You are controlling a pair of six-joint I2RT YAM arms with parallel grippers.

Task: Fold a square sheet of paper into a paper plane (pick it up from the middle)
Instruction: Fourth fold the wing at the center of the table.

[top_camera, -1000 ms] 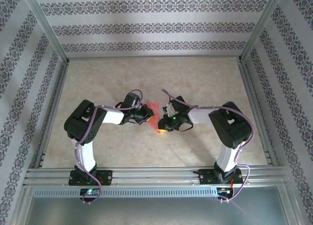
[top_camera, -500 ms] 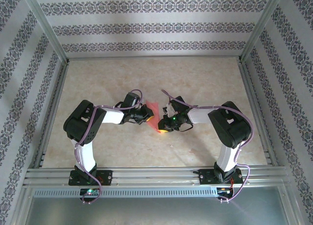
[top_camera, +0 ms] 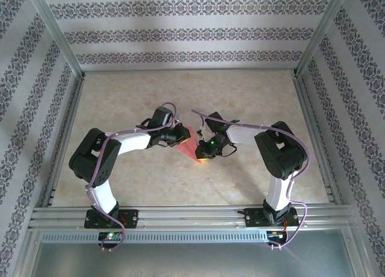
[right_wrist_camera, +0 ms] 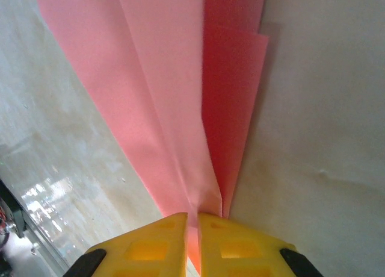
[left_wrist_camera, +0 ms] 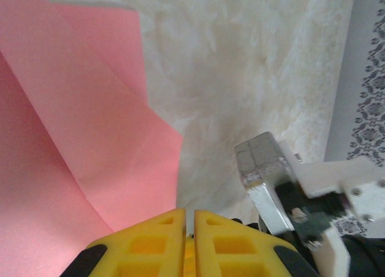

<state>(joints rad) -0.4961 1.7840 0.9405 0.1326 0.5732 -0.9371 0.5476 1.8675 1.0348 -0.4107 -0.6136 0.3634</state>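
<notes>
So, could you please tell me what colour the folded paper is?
The paper is plain salmon pink, clearest in the right wrist view.

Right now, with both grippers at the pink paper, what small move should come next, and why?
Probably open the left gripper and shift it onto the near flap. Its jaws look shut beside the paper plane, not on it, while the right gripper pinches the narrow end with the layers fanning loose.
</notes>
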